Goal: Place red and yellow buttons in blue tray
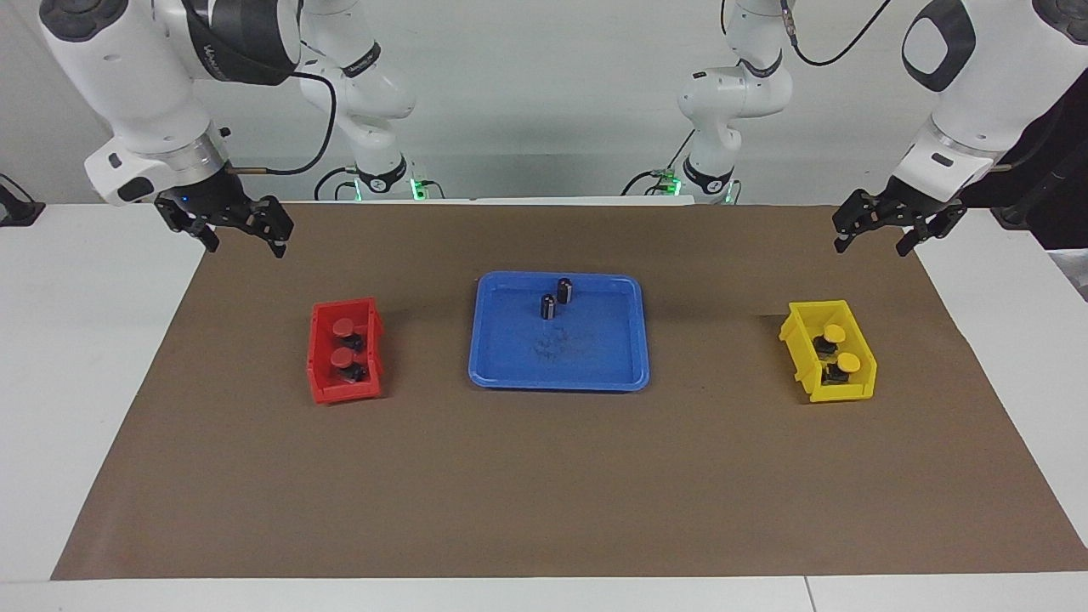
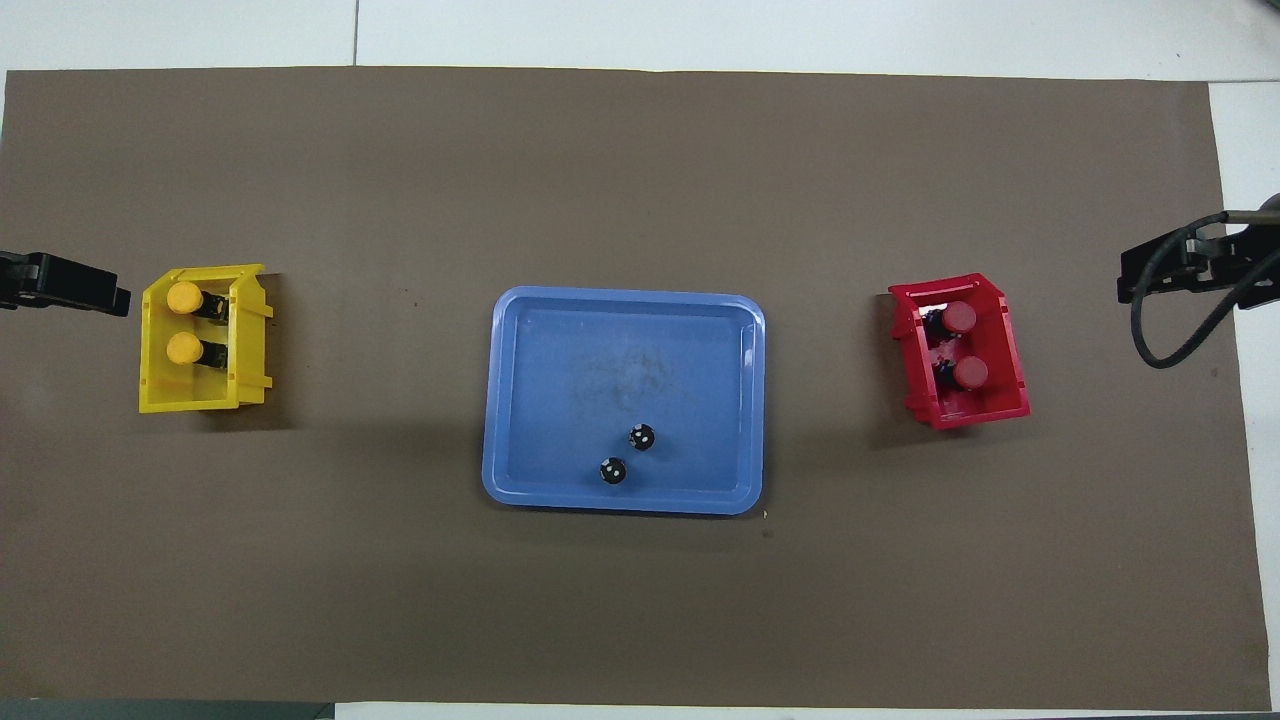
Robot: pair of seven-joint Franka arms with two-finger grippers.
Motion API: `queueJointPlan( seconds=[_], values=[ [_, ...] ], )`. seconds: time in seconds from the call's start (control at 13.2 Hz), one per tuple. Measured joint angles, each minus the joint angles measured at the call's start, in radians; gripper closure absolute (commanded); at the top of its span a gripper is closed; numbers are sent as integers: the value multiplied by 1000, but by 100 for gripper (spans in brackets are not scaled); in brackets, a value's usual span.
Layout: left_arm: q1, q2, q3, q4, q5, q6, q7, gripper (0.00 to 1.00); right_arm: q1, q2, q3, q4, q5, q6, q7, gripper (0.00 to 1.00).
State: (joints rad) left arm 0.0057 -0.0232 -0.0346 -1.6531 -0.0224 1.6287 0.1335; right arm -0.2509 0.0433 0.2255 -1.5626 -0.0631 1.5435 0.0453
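Blue tray [image 1: 558, 374]: mid-tabletop on the brown mat [image 1: 544, 484], between the two bins, well apart from both claws.
Red buttons [image 1: 343, 327]: two, in the red bin [image 1: 344, 391] toward the right arm's end; nearer the robots than the spot under the right claw.
Yellow buttons [image 1: 835, 334]: two, in the yellow bin [image 1: 837, 393] toward the left arm's end; about as far from the robots as the spot under the left claw.
Dark cylinders [image 1: 548, 306]: two, upright in the tray, in the part nearest the robots, close together.
Right claw [image 1: 244, 246]: fingers spread, empty, raised over the mat's edge near the red bin, touching nothing.
Left claw [image 1: 871, 246]: fingers spread, empty, raised over the mat's edge near the yellow bin, touching nothing.
Overhead: only the tip of the left claw [image 2: 65, 285] and part of the right claw [image 2: 1180, 272] show at the frame's sides.
Writing: white lettering on the right arm's dark band, too small to read.
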Motion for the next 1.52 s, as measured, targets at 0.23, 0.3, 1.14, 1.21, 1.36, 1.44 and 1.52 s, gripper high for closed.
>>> queueJointPlan(
  seconds=[0.23, 0.3, 1.14, 1.21, 1.36, 1.44, 1.52],
  values=[
    [0, -1, 0, -3, 0, 0, -1, 0, 13, -1, 11, -21, 24, 48, -8, 0],
    [0, -1, 1, -4, 0, 0, -1, 0, 28, -3, 14, -36, 26, 68, -9, 0],
    [2, -18, 5, -45, 0, 0, -1, 0, 76, 113, 11, -287, 39, 468, -8, 25],
    [1, -23, 5, -55, 0, 0, -1, 0, 76, 105, 12, -334, 40, 519, -8, 25],
    [1, -34, 4, -79, 0, 4, -1, 0, 75, 92, 12, -417, 40, 603, -8, 26],
    [1, -40, 4, -91, 0, 8, -1, 0, 75, 90, 12, -443, 40, 633, -8, 27],
    [1, -45, 4, -99, 0, 11, -1, 0, 74, 90, 11, -457, 40, 652, -8, 28]
  ],
)
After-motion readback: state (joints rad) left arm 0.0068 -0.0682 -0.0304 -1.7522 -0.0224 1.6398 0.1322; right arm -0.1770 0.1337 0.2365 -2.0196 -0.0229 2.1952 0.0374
